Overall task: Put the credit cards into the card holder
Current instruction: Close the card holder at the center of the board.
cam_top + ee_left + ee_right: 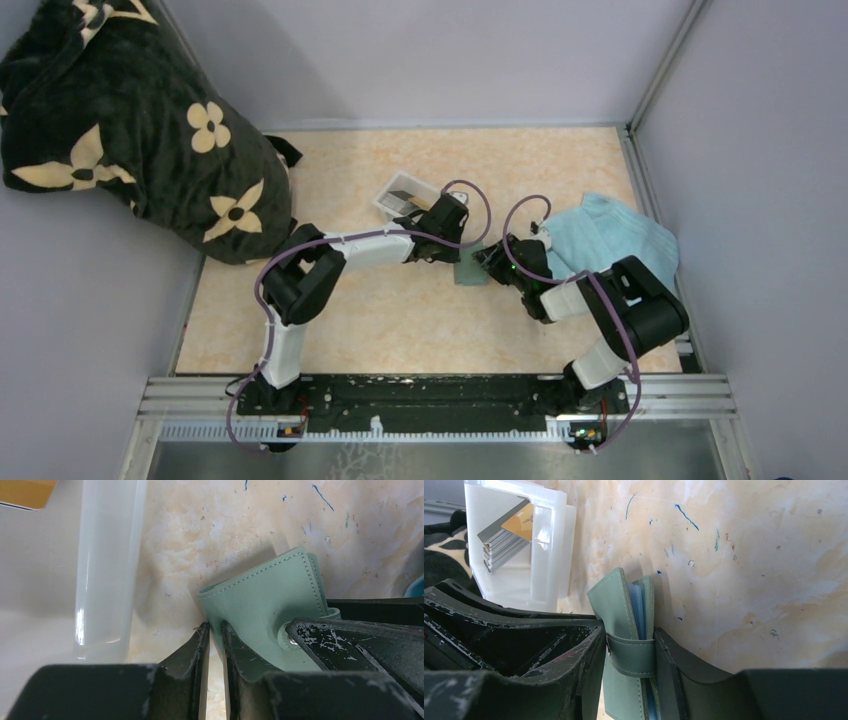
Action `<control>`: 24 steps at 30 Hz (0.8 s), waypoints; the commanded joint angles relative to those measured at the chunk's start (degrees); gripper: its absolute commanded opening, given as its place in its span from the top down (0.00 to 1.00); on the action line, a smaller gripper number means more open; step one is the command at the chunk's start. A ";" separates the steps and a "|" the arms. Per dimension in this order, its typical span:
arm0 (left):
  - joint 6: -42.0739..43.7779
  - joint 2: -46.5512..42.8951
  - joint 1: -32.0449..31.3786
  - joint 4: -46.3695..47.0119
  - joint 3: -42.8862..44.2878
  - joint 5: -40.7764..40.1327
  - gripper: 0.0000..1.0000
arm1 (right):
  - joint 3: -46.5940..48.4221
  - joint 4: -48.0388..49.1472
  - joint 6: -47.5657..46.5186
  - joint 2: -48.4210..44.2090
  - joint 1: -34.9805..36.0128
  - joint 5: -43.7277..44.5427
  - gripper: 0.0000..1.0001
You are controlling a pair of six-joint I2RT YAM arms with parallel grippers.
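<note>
My right hand (629,650) clamps the folded card holder (616,610) across its strap. It stands on edge, long axis pointing away from my wrist. My left hand (215,635), fingers almost together, sits just beside its corner; whether it grips anything I cannot tell. Beyond, the credit cards (506,535) lean in the white tray (549,555).

The card holder (467,271) sits between the left claw (452,246) and right claw (489,262); white tray (390,202) beyond.
</note>
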 commanded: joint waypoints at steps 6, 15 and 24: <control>0.96 7.09 -0.61 -6.92 -2.02 1.60 0.79 | -2.65 -11.48 -3.14 2.00 0.50 -1.66 0.60; 0.89 7.41 -0.67 -7.01 -1.54 1.79 0.79 | -1.98 -11.66 -3.32 3.39 0.56 -1.66 0.60; 1.06 7.53 -0.60 -7.02 -1.61 1.90 0.79 | -0.56 -12.17 -3.38 4.51 1.51 -0.62 0.62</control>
